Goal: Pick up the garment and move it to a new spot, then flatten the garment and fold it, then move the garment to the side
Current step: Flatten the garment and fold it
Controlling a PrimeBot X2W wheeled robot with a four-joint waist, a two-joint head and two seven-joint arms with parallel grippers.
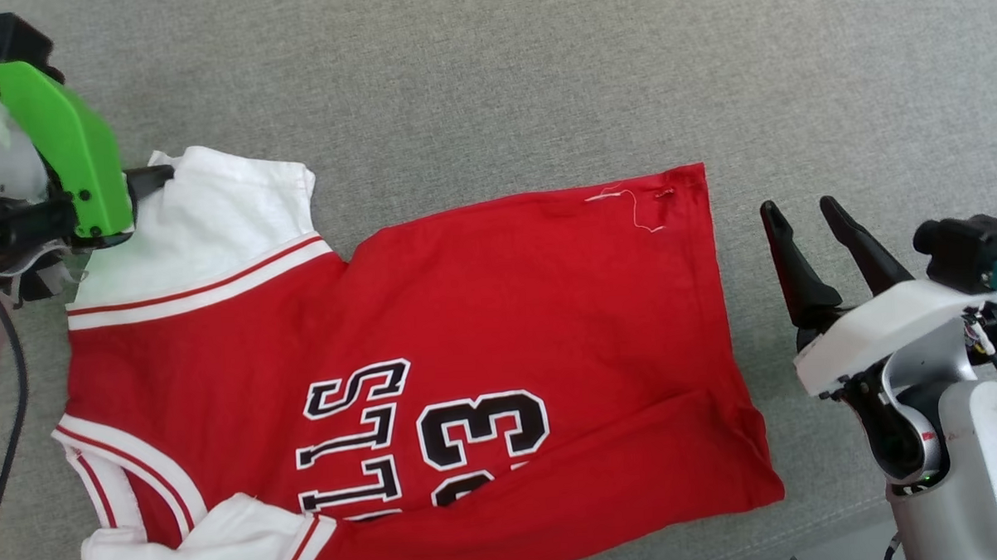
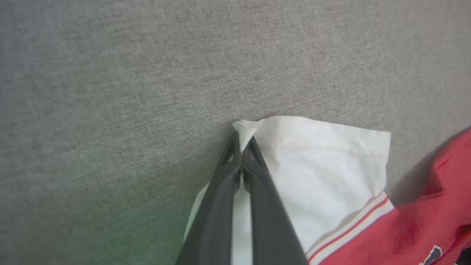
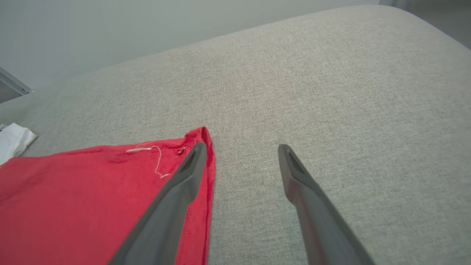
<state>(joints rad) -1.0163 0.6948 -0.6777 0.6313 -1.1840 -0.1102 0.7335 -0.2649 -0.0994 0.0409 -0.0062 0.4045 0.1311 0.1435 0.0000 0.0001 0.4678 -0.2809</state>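
Red garment (image 1: 483, 314) on grey weave (image 1: 541, 79), white sleeve (image 2: 323, 165) in clenched left claw (image 2: 241, 145), right claw (image 3: 242, 147) agape.

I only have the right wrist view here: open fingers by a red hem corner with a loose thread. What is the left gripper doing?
Observer: The left gripper is shut on a corner of the white sleeve.
Operator: How does the whole jersey lie?
Observer: In the head view the jersey lies spread on the grey surface, numerals up, with its other sleeve bunched.
Operator: Is the right gripper touching the hem?
Observer: From the head view, no: the right gripper stands beside the hem, with grey surface between them.
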